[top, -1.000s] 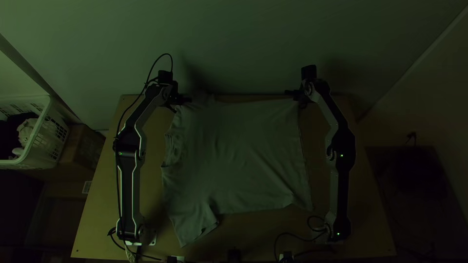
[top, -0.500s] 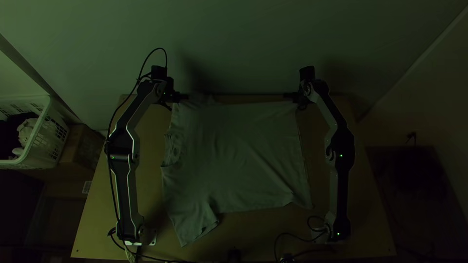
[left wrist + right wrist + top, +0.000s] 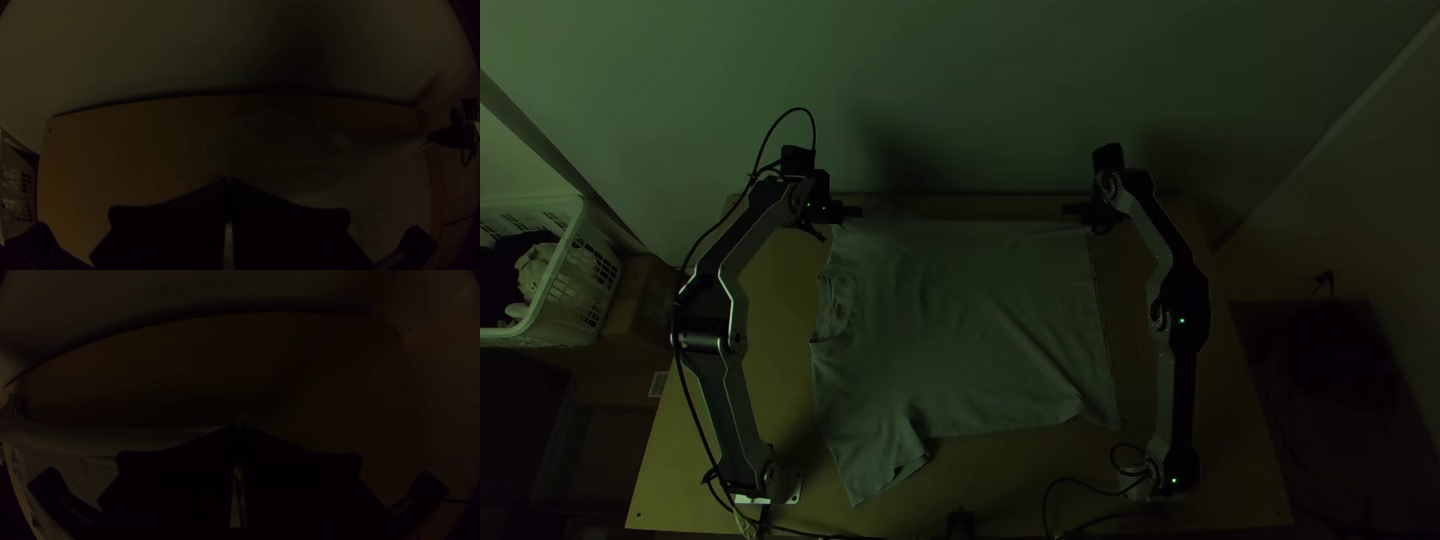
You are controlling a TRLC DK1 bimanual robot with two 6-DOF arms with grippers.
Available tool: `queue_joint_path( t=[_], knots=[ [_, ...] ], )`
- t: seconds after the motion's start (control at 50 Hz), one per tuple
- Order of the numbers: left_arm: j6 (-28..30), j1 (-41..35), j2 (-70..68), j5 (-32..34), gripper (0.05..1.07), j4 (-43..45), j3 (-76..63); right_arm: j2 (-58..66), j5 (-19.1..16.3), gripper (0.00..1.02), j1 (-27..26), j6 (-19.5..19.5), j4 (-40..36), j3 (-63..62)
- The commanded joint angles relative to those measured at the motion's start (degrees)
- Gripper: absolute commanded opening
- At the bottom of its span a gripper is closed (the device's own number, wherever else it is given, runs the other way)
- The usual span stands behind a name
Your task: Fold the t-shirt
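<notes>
T-shirt between arms (basket off-table)

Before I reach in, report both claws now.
Left claw: closed, holding the shirt at its far edge.
Right claw: closed, holding that edge too.

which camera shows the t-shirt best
Top view: the t-shirt lies mostly spread, collar and one sleeve plain. Left wrist view shows a dim part; right wrist view, part along one edge.
</notes>
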Motion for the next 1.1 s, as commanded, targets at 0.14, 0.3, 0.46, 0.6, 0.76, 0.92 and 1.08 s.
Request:
queue_joint_path(
  t=[0.14, 0.3, 0.46, 0.6, 0.76, 0.92, 1.08],
  knots=[
    [-0.3, 0.6, -9.3, 0.0, 0.08, 3.3, -11.2, -6.8, 1.1, 0.03, 0.0, -0.7, -0.8, -6.0],
    [-0.5, 0.4, -13.5, 0.0, 0.08, 5.7, -18.4, -10.4, 1.7, 0.03, 0.4, -0.8, -0.8, -10.7],
    [-1.0, 0.4, -17.8, 0.0, 0.08, 8.0, -25.1, -14.8, 1.8, 0.03, 0.6, -0.8, 0.3, -17.0],
    [-1.2, 0.3, -21.9, 0.0, 0.08, 9.4, -30.5, -18.9, 1.9, 0.03, 1.2, -0.8, 1.5, -22.4],
    [-0.9, 0.7, -26.1, 0.0, 0.08, 9.6, -34.6, -23.1, 1.9, 0.03, 1.4, -0.8, 2.9, -28.2],
    [-0.2, 0.9, -30.7, 0.0, 0.08, 9.6, -38.7, -26.4, 2.0, 0.03, 1.9, -0.9, 4.5, -33.7],
    [-0.2, 0.1, -34.4, 0.0, 0.08, 9.6, -42.7, -29.4, 2.1, 0.03, 2.1, -1.0, 6.5, -38.6]
  ],
)
